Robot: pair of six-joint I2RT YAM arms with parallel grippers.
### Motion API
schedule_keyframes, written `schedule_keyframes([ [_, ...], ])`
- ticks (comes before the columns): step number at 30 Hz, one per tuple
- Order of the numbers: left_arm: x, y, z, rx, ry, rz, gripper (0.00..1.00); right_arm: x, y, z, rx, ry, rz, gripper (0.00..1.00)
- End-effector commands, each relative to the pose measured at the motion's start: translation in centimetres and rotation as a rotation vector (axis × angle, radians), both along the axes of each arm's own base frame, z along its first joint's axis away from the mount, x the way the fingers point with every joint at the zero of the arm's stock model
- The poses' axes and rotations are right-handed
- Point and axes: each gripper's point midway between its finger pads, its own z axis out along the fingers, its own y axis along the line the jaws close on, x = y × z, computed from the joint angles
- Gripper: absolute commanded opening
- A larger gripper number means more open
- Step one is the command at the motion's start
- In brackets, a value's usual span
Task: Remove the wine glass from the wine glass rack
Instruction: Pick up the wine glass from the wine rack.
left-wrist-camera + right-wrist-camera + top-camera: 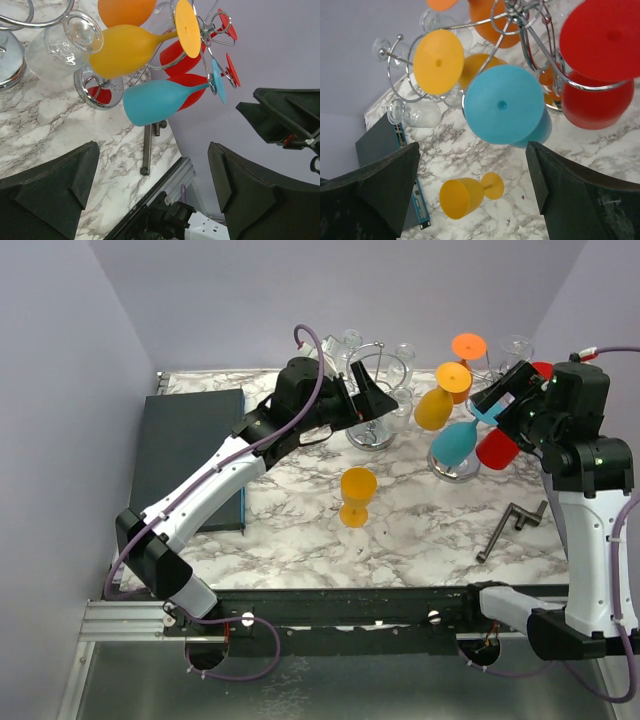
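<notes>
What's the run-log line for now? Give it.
right pincer: open, facing blue glass | left pincer: open | blue glass: on rack

Lit brightly and evenly from above, with no hard beam. Throws only soft, short shadows on the marble table [300, 530]: under the standing yellow glass [358, 497] and beside the metal crank [510, 528]. Glints white off a chrome rack base [371, 438] and off the clear glass [59, 46] in the left wrist view. Keeps colour rich and unbleached on the blue glass [502, 105] and red glass [600, 37]. Leaves the black fingers [47, 192] close to both wrist lenses dark, nearly without detail and slightly soft. Sharp across the top view, dimmer below the table's near edge. Stretches shapes toward the rims of the wrist views.
</notes>
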Motion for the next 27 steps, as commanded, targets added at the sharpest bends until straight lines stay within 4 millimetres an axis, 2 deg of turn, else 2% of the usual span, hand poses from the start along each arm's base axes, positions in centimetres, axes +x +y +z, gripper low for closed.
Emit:
schedule_keyframes([
  [1, -0.9, 1.1, 1.8, -0.023, -0.052, 0.0, 0.99, -2.6, -1.4, -1.8, 0.029, 0.04, -0.096, 0.93],
  [6, -1.2, 1.3, 1.9, -0.021, -0.061, -0.007, 0.99, -1.8, -1.3, -2.7, 0.071, -0.009, -0.115, 0.93],
  [10, -1.4, 1.6, 2.1, -0.016, -0.075, 0.0, 0.99, -0.9, -0.8, -0.8, 0.078, -0.053, -0.086, 0.93],
  [18, -1.3, 2.0, 2.5, -0.019, -0.082, 0.016, 0.99, 0.2, -1.2, 0.9, 0.056, -0.039, -0.039, 0.95],
  [19, -1.2, 2.1, 2.5, -0.019, -0.082, 0.021, 0.99, 0.4, -1.8, 1.1, 0.057, -0.041, -0.044, 0.95],
  [22, -1.2, 2.1, 2.5, -0.017, -0.082, 0.024, 0.99, 1.0, -1.8, 1.0, 0.098, -0.025, 0.026, 0.95],
  [27, -1.2, 2.3, 2.7, -0.017, -0.087, 0.029, 0.99, -0.1, -1.1, 1.5, 0.128, -0.058, 0.075, 0.94],
])
